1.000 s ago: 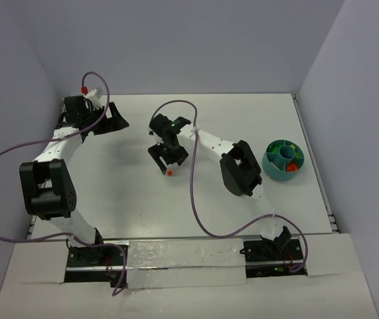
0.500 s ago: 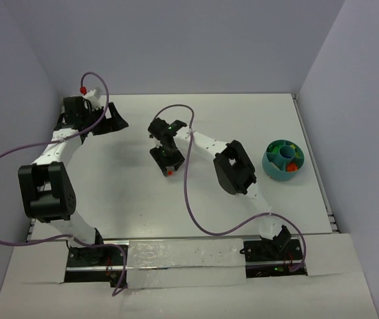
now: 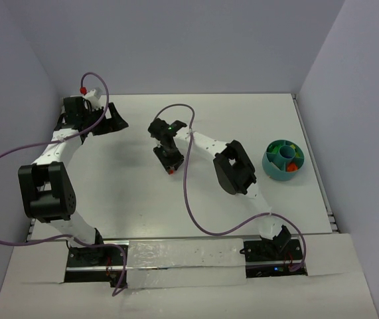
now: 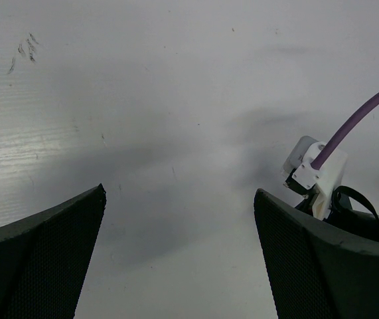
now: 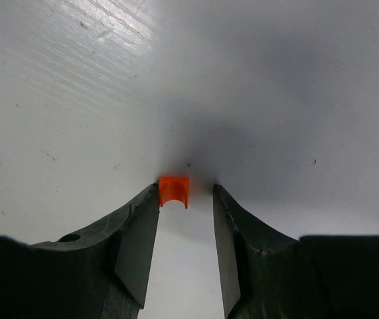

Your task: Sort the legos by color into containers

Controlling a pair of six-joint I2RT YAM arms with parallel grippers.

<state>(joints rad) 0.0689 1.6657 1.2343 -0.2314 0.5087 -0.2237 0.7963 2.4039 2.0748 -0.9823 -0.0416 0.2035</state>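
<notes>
A small orange-red lego [image 5: 174, 191] lies on the white table, between the tips of my right gripper [image 5: 184, 193]. The left finger touches its side and the right finger stands a small gap away, so the jaws are narrowly open around it. In the top view the lego [image 3: 170, 171] shows just below the right gripper [image 3: 168, 164] at the table's middle. My left gripper [image 3: 113, 119] is wide open and empty at the far left, and the left wrist view shows only bare table between its fingers [image 4: 43, 246]. The teal-blue bowl [image 3: 277, 174] at the right holds green and orange-red pieces.
The purple cable of the right arm [image 3: 188, 193] loops over the table's middle. A white connector with a purple cable [image 4: 316, 171] shows in the left wrist view. Grey walls close the table at the back and both sides.
My right gripper has come down over the orange-red lego and its jaws have narrowed around it. The left arm has not moved.
</notes>
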